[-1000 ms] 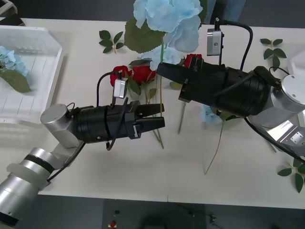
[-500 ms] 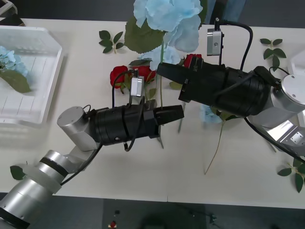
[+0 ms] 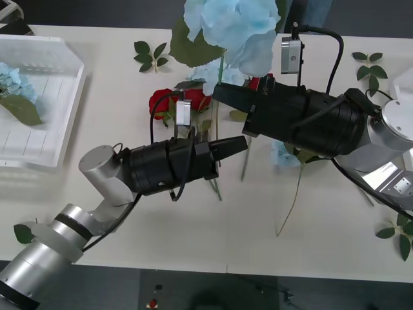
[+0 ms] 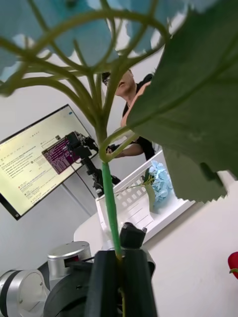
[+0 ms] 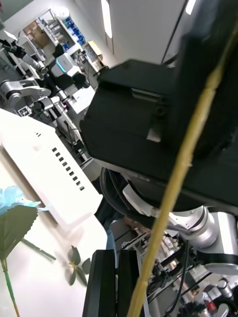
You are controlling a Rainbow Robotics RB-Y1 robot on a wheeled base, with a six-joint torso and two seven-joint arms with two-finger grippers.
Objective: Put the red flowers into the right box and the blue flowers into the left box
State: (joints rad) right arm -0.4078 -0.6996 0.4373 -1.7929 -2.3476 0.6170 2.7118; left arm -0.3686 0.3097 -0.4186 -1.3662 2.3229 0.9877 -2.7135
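My right gripper is shut on the green stem of a blue flower, held upright over the table's middle. My left gripper is shut just below and in front of it. A pale stem runs close beside its fingers; whether it is clamped is unclear. Red flowers lie on the table behind the left arm. Another blue flower lies partly under the right arm. The left box holds a blue flower. The right box shows its edge at the far right.
Loose green leaf sprigs lie at the back left, back right, front right and front left. Long stems trail across the table between the arms. Both arms crowd the table's centre.
The left gripper, open a second ago, swung right toward the held stem and shut. The blue bloom shifted slightly. The right arm stayed put.
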